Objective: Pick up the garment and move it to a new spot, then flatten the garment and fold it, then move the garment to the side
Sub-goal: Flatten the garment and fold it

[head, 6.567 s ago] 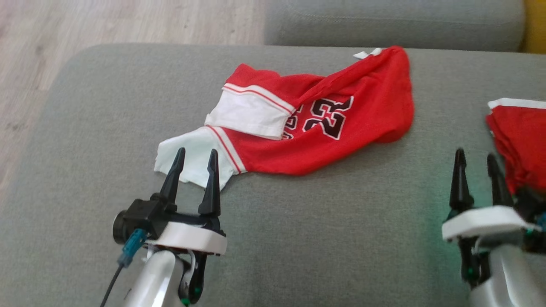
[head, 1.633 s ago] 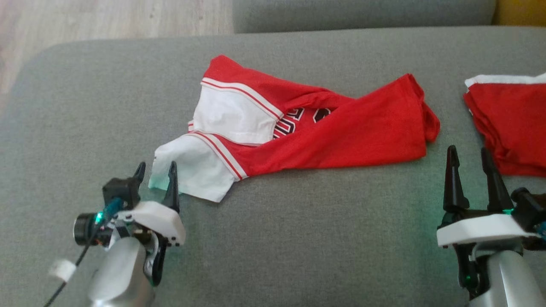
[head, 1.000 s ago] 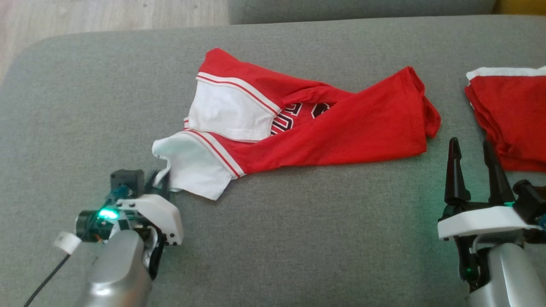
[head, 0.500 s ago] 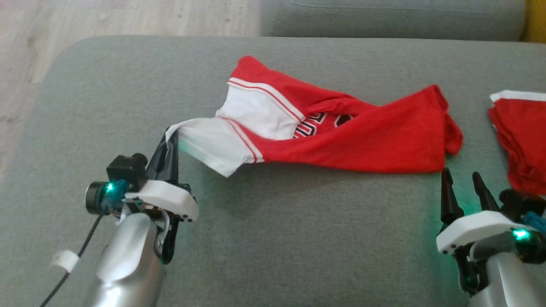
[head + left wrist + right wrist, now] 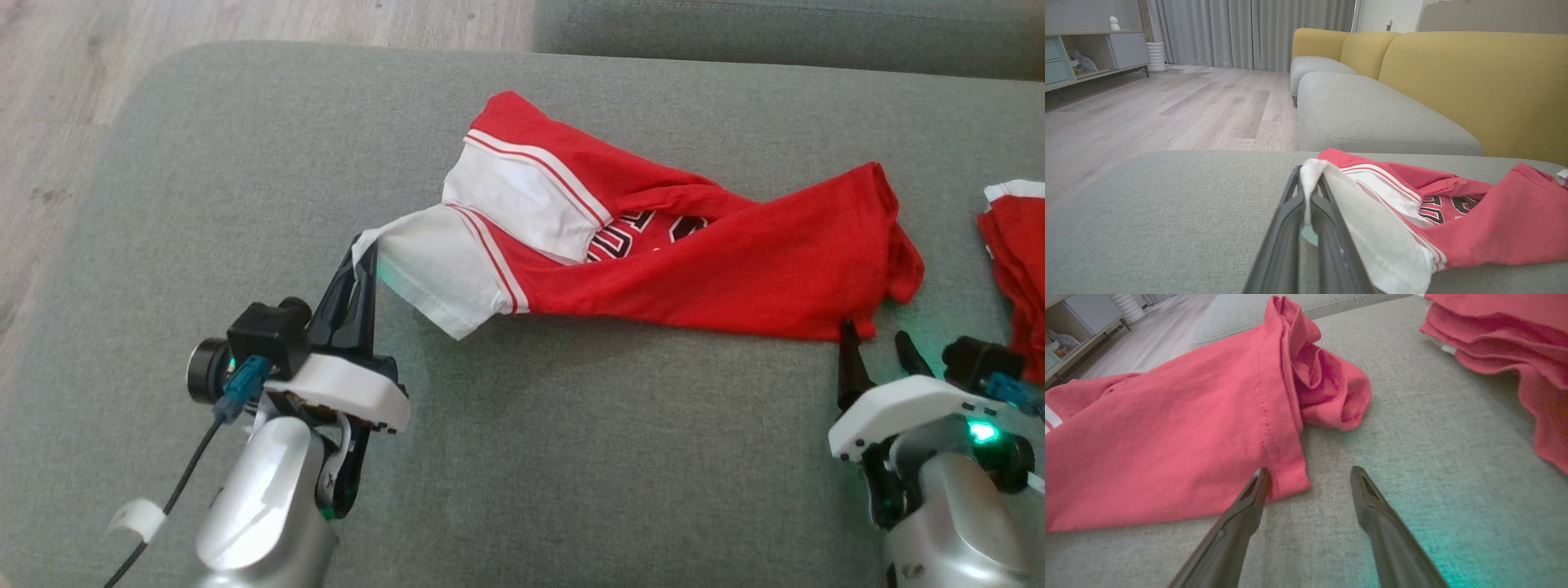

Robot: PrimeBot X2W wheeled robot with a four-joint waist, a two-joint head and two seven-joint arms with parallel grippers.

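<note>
The garment (image 5: 702, 261), a red jersey with white sleeves and black numerals, lies crumpled across the grey sofa seat (image 5: 571, 457). My left gripper (image 5: 363, 249) is shut on the edge of its white sleeve, which is lifted off the cushion; in the left wrist view the white fabric (image 5: 1310, 179) is pinched between the fingertips. My right gripper (image 5: 878, 339) stands open at the garment's lower right corner; in the right wrist view its left finger (image 5: 1249, 502) touches the red hem (image 5: 1286, 473), and the cushion shows between the fingers.
A second red garment (image 5: 1016, 269) lies at the seat's right edge, close to my right gripper (image 5: 1310, 473). Wooden floor (image 5: 49, 122) lies beyond the seat's rounded left edge. Another grey seat (image 5: 1372, 118) and a yellow backrest (image 5: 1474, 77) stand behind.
My left gripper closed on the white sleeve and raised it off the cushion. The right gripper has come up to the garment's lower right corner. The camera also shifted.
</note>
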